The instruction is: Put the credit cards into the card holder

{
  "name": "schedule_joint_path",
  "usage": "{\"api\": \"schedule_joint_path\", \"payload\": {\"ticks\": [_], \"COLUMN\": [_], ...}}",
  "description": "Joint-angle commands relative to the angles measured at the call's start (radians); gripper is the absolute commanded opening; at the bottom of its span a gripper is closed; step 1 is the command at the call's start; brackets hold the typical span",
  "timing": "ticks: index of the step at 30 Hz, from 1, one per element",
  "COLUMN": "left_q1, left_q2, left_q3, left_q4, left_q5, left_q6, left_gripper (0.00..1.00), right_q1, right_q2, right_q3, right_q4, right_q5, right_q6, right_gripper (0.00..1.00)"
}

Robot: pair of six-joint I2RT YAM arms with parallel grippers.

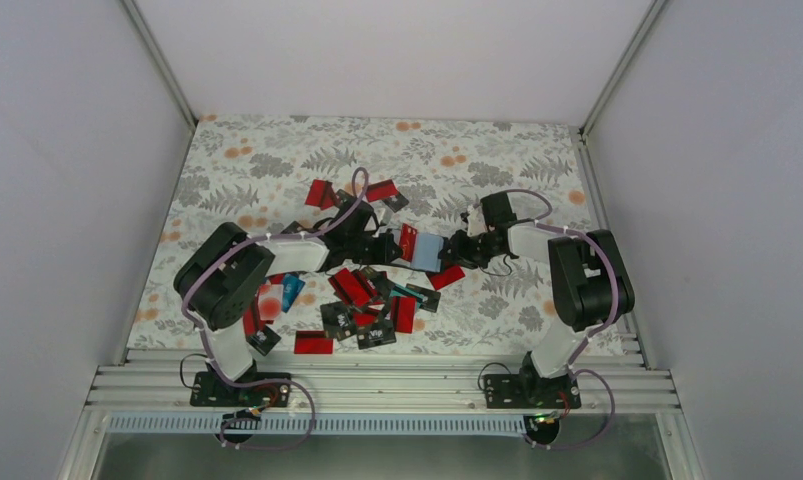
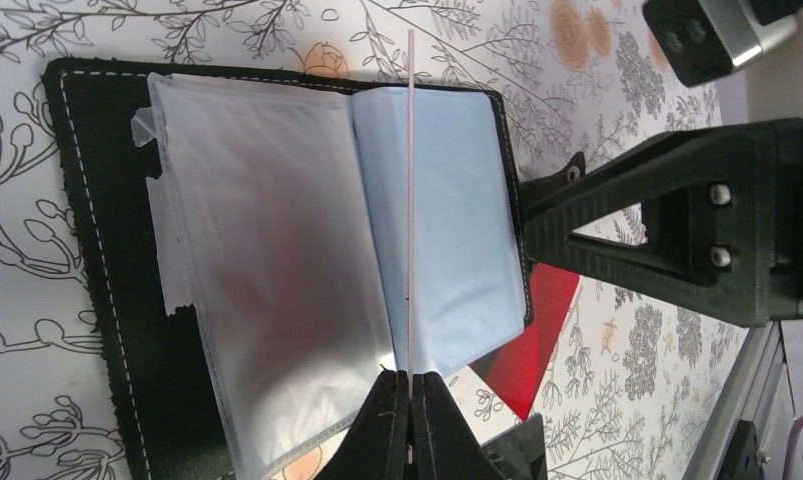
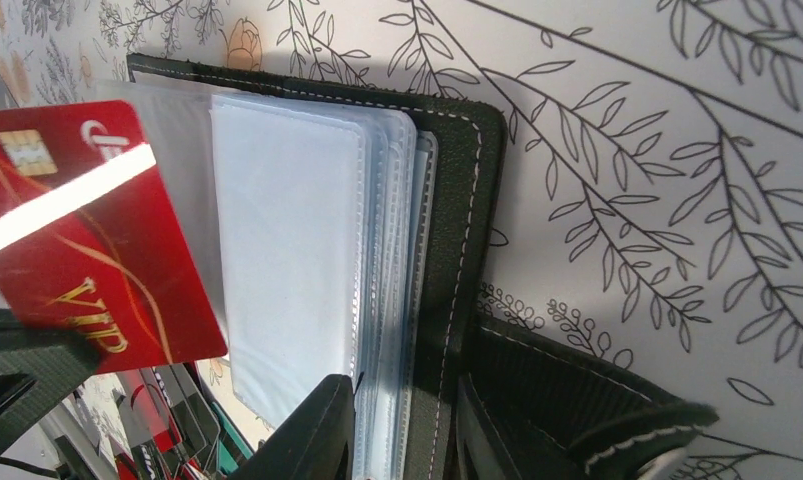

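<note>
You had two arms over the surface (image 1: 277, 160), one card holder (image 2: 87, 250) and one red card (image 3: 87, 240) in play. A good fifteen or more loose cards (image 1: 349, 287) were scattered around them. These were mostly red, with several black ones bearing white print and one teal one. They overlapped too much for an exact count.

Your left hand (image 2: 409, 385) was pinched together on the short edge of the red card. The card stood on edge over the open holder, roughly along the fold between the spread clear sleeves (image 2: 267, 230).

Your right hand (image 1: 460, 250) came in from the opposite side, its fingers set either side of the holder's right edge. It was clamped on the sleeve stack and stitched cover there, as far as the right wrist view showed.

The holder lay open and flat at the middle of the surface, between the two hands, with loose cards just beside it towards you.

From the left wrist you saw the red card only as a thin pale line. From the right wrist its face showed a chip and gold "VIP" lettering, with the lower corner hidden behind your left hand. You could not tell whether the card's edge had entered a sleeve or merely touched one. Your left arm covered several loose cards, and each wrist view cut off part of the holder.
</note>
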Motion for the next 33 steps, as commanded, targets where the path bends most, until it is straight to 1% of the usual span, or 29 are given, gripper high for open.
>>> {"api": "schedule_joint_path", "payload": {"ticks": [1, 18, 33], "left_q1": [0.004, 0.003, -0.005], "left_q2": [0.031, 0.045, 0.084], "left_q3": [-0.007, -0.004, 0.021], "left_q4": [0.074, 0.094, 0.044], "left_q5": [0.013, 0.047, 0.043], "left_q6": [-0.054, -0.123, -0.165], "left_gripper": [0.02, 0.02, 0.02], "right_q1": [-0.005, -0.004, -0.005], "right_q2": [0.017, 0.024, 0.022], "right_q3": [-0.017, -0.020, -0.021], "right_q4": [0.012, 0.020, 0.022], "right_q5": [0.020, 0.011, 0.008], "right_q6": [-0.019, -0.020, -0.022], "right_gripper": [0.29, 0.29, 0.29]}}
